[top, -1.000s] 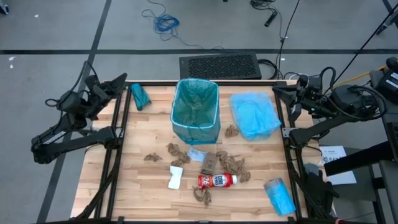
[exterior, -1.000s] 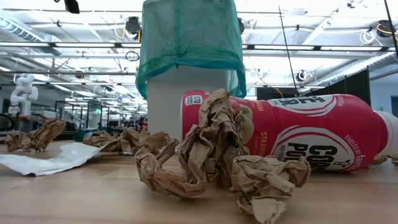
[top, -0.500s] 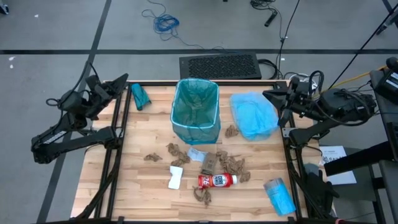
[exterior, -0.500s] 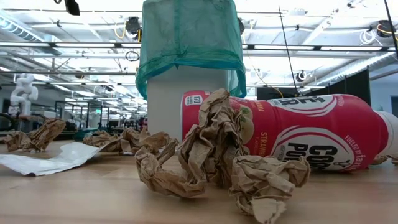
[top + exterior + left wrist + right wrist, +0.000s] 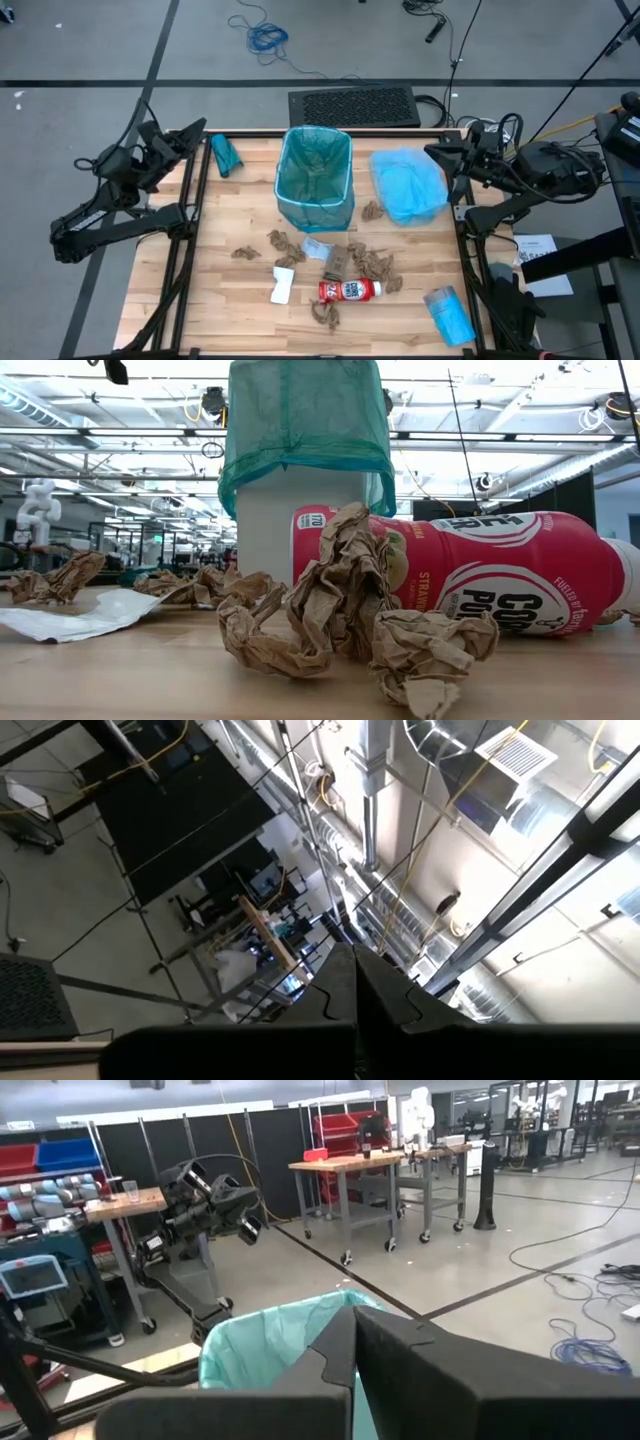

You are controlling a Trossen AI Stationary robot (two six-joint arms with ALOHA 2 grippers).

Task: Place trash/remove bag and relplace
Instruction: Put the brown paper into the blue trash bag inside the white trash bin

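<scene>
The left pincer is pressed together and empty, poised over the far left corner of the surface. The right pincer is likewise pressed together and empty, at the surface's right edge near the far right corner, just beside a pale blue bag lying flat there.

A bin lined with a teal bag stands upright at the middle of the far edge. A rolled teal bag lies near the far left corner. A folded blue bag lies at the near right corner.

The trash is scattered across the surface's middle, toward the near edge. The red-and-white bottle lies on its side. Crumpled brown paper wads lie around it. A white packet lies left of the bottle, and a pale blue scrap lies between the bin and the bottle.
</scene>
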